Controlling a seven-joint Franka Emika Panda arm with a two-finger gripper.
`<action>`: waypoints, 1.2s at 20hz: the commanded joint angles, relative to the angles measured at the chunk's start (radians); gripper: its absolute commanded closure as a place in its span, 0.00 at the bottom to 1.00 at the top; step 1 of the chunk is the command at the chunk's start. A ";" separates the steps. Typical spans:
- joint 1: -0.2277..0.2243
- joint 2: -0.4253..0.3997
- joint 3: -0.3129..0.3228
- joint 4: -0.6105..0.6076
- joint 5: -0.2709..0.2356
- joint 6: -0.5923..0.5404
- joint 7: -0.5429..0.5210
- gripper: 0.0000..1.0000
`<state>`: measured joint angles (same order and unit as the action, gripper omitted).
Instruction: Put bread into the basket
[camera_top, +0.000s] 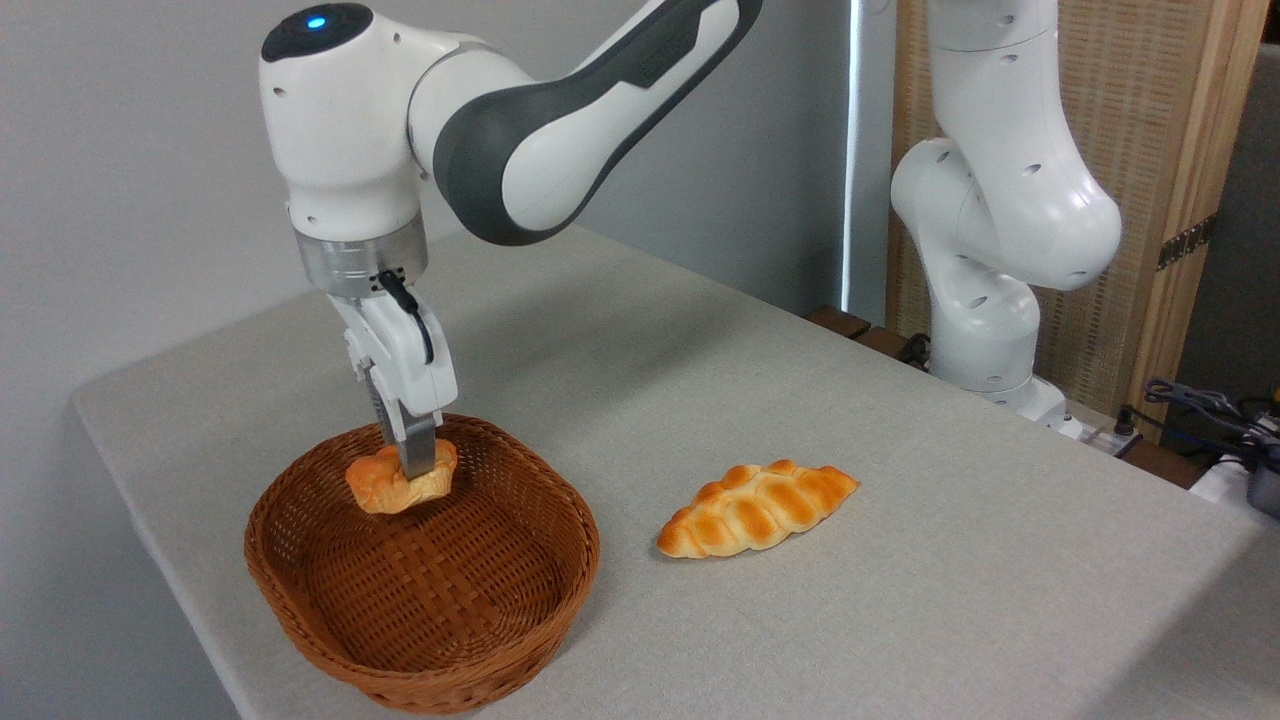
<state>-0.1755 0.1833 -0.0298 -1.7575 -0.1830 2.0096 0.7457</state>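
Bread: small orange-golden bun, pinched in the tool, hanging over the basket's 11 o'clock part, inside the rim line and clear of the woven floor.
Tool: pointing straight down, fingers closed on the bun's right half.
Basket: oval brown wicker, at the surface's 7 o'clock edge; nothing lies on its floor.
Loaf: braided, golden, flat on the surface at 3 o'clock of the basket, apart from it.
Surface: pale grey cloth.
Arm: white and grey, reaching in from 1 o'clock.
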 joint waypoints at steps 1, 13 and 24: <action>0.001 0.024 0.005 0.018 -0.022 0.023 0.007 0.00; 0.007 -0.005 -0.006 0.050 -0.019 0.021 0.009 0.00; 0.074 -0.220 0.005 0.099 0.115 -0.336 -0.029 0.00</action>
<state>-0.1047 0.0169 -0.0289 -1.6461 -0.1365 1.7482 0.7353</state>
